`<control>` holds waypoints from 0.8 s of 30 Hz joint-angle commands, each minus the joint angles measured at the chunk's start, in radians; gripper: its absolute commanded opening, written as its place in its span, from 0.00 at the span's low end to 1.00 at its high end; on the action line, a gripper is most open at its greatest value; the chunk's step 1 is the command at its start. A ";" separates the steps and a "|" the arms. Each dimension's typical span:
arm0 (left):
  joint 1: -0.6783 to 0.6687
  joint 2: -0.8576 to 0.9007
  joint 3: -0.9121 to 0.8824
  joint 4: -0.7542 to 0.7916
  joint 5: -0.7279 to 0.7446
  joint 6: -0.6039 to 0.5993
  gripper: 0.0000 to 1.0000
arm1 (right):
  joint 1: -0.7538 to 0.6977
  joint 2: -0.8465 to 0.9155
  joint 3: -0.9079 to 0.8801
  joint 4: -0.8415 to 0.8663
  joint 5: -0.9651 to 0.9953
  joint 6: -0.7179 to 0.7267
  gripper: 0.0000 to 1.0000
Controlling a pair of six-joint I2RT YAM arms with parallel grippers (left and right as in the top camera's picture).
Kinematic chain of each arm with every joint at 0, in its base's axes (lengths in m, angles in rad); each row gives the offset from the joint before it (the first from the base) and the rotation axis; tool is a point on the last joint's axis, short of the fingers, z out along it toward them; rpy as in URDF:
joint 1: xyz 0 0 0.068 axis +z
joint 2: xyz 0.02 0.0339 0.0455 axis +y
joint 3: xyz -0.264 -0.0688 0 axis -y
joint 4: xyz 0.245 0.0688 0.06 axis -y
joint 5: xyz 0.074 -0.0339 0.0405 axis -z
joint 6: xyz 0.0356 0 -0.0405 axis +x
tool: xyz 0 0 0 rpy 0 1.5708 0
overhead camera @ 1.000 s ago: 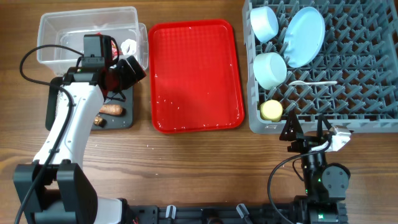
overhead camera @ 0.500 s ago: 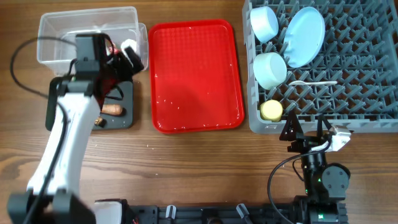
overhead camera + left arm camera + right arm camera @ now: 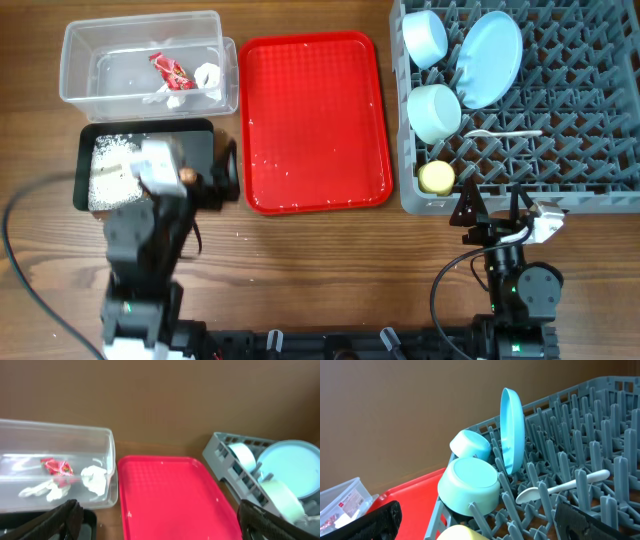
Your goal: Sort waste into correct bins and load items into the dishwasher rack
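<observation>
The clear tub (image 3: 140, 60) holds the red-and-white wrapper (image 3: 170, 72) and crumpled tissue (image 3: 206, 77); both also show in the left wrist view, wrapper (image 3: 56, 466) and tissue (image 3: 95, 480). White rice (image 3: 108, 170) lies in the black tray (image 3: 195, 143). My left gripper (image 3: 215, 178) is blurred over that tray's right end, open and empty (image 3: 160, 530). The grey rack (image 3: 590, 110) holds the plate (image 3: 490, 58), two bowls (image 3: 425, 38) (image 3: 435, 112), the yellow cup (image 3: 436, 177) and the white spoon (image 3: 505, 133). My right gripper (image 3: 492, 208) stands open and empty just in front of the rack (image 3: 480, 530).
The red serving tray (image 3: 315, 120) lies between the bins and the rack, with a few white grains on it. The left arm's body covers the black tray's front right part. Bare wood runs along the table's front edge.
My left arm has swung back from over the clear tub toward the table's front, uncovering the wrapper and tissue in the tub. The right arm has not moved.
</observation>
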 commanded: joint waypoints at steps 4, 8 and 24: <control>0.005 -0.318 -0.265 0.063 0.022 0.049 1.00 | 0.007 -0.011 -0.001 0.004 0.017 0.014 1.00; 0.005 -0.438 -0.352 0.062 0.028 0.048 1.00 | 0.007 -0.011 -0.001 0.004 0.017 0.014 1.00; -0.002 -0.608 -0.387 -0.183 0.054 0.044 1.00 | 0.007 -0.011 -0.001 0.004 0.017 0.014 1.00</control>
